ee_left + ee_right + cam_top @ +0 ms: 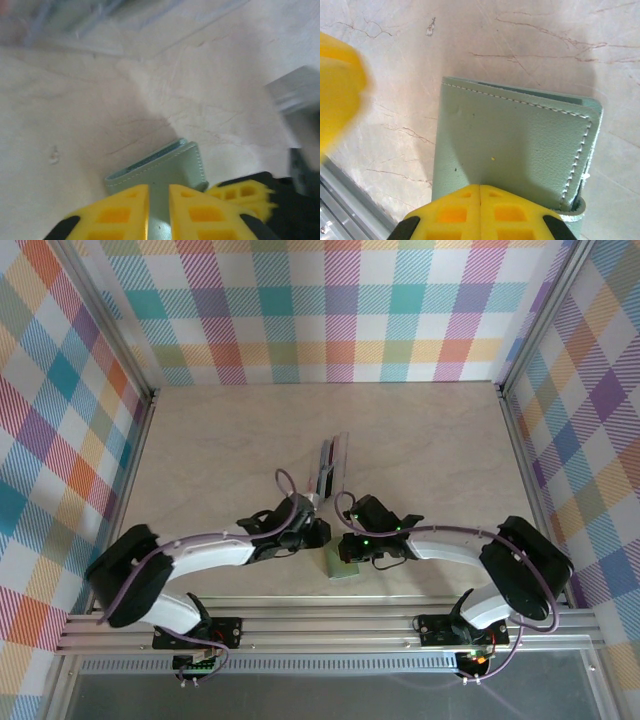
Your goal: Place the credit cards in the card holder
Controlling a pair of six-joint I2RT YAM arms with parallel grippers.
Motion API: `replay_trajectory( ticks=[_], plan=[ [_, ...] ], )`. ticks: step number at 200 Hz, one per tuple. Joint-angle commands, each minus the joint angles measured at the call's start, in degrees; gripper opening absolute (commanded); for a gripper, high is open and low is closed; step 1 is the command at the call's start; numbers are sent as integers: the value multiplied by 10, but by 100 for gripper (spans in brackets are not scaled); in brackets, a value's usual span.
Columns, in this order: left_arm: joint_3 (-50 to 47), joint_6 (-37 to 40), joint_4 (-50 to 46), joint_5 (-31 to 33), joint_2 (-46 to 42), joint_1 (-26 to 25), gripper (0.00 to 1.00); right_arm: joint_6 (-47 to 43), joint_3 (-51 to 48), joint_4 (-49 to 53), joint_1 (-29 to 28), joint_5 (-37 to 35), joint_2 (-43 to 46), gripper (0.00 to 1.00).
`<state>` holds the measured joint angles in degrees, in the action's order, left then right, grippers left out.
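Wallet (346, 567) lying near table's (430, 440) front edge, partly hiding under grippers; cards (326, 472) behind it hard making out. Arms bending inward. Left gripper (159, 210) jaws standing slightly parted; right gripper (480, 212) jaws sitting shut over wallet.

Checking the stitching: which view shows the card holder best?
Right wrist: the card holder is large and sharp, stitching plain. Left wrist gives a blurred corner of it; top external, a small distant patch.

Bright, even light falls from above, and shadows on the tabletop (430, 440) are soft and faint. The left wrist view is smeared and hazy, worst along its top and right edges. The right wrist view is crisp on the card holder (515, 145) stitching, with a defocused yellow blur (337, 90) at its left edge.
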<state>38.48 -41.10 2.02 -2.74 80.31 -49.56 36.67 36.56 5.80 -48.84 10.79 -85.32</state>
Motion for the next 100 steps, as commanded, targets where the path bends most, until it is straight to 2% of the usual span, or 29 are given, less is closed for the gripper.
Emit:
replay_trajectory(
  ticks=[1,14,39,66,84,100],
  plan=[
    [16,27,-103,59,-63,15,34,-6,-27,64,-7,-84,-65,3],
    [14,27,-131,76,-96,25,52,-7,-21,67,-9,-89,-68,5],
    [11,29,-174,105,-163,38,78,-5,-18,71,-13,-102,-66,13],
    [20,35,-252,137,-228,55,99,-4,-13,78,-18,-115,-65,23],
    [30,36,-288,151,-266,67,100,-1,-13,80,-20,-121,-61,31],
    [38,39,-311,154,-288,77,100,-2,-11,86,-22,-126,-57,33]
  ],
)
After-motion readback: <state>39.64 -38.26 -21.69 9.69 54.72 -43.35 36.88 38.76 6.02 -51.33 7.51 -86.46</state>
